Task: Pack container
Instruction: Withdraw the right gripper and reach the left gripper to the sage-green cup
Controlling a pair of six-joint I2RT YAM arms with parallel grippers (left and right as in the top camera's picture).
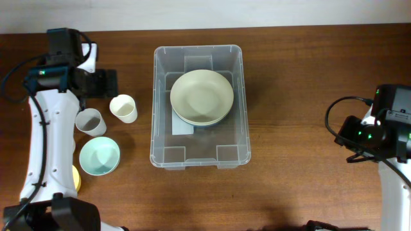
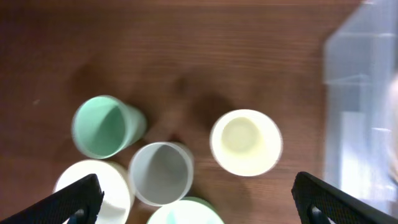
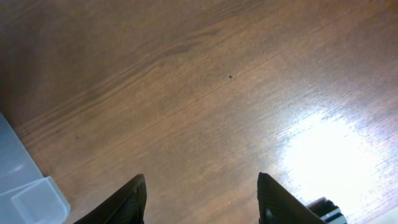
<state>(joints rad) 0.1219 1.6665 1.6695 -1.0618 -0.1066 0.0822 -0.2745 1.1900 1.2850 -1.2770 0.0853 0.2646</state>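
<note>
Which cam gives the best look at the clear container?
Overhead: the whole container shows, rim to rim, with stacked bowls inside. Left wrist catches only a blurred edge of it at the right; right wrist only one corner at the lower left.

Wooden table point(image 1: 302, 77) with container point(image 1: 156, 109), cups point(image 1: 123, 108), bowl point(image 1: 99, 156)

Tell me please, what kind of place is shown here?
Likely a robotics lab workbench, not a kitchen: a left arm and a right arm flank a wooden table, with cups set beside a clear container holding bowls.
</note>
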